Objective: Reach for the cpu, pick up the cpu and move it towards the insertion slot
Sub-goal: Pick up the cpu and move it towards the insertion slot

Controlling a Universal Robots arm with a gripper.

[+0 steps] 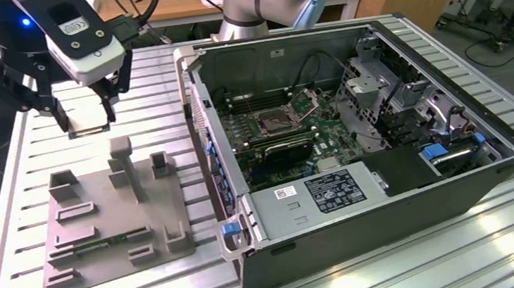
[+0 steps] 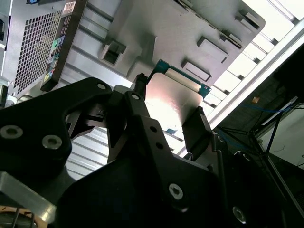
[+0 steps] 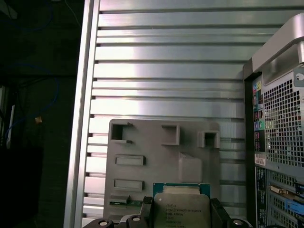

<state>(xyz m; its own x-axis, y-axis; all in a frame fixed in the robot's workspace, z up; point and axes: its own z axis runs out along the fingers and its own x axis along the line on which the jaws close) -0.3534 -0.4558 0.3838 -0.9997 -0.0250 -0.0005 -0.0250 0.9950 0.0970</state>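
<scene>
My gripper [image 1: 90, 117] hangs above the slatted table on the exterior view's left, shut on the cpu [image 1: 91, 126]. The chip is a flat square with a silvery top and a thin green-tan rim. In both wrist views it sits clamped between my two black fingers, cpu [image 2: 175, 97] and cpu [image 3: 183, 209]. It is held in the air above the far end of the grey fixture plate [image 1: 104, 222]. The insertion slot [image 1: 269, 123], a shiny square socket with its hinged lid raised, lies inside the open computer case, off to the exterior view's right of the gripper.
The open computer case [image 1: 383, 174] lies on its side, its raised wall [image 1: 200, 114] standing between gripper and socket. Upright blocks [image 1: 122, 157] rise from the fixture plate below the gripper. A black card [image 1: 282, 150] sits beside the socket. The table edge [image 1: 4, 211] runs along the left.
</scene>
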